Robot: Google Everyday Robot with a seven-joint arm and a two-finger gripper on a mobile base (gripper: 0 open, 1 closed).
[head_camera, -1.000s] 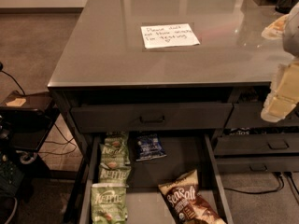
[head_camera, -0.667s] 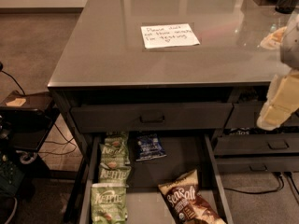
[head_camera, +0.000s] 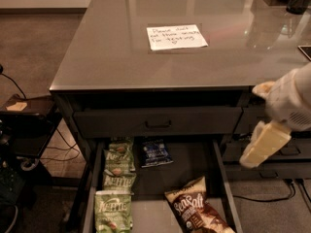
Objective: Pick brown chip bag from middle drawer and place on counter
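Note:
The brown chip bag (head_camera: 197, 212) with white "Sea Salt" script lies in the front right of the open middle drawer (head_camera: 192, 176), partly cut off by the bottom edge. The grey counter (head_camera: 112, 52) carries a white handwritten note (head_camera: 177, 37). My gripper (head_camera: 253, 126) hangs at the right, in front of the counter's edge and to the right of the open drawer. Its cream fingers (head_camera: 265, 143) are spread apart with nothing between them. It is above and to the right of the bag, not touching it.
Green Kettle bags (head_camera: 118, 171) lie along the drawer's left side. A small dark blue bag (head_camera: 156, 152) lies at the back. A shut drawer front with a black handle (head_camera: 158, 124) is above. A low dark stand (head_camera: 26, 113) and cables are at the left.
My gripper has moved down and to the left, from beside the countertop to below its edge, nearer the open drawer. The bags have not moved.

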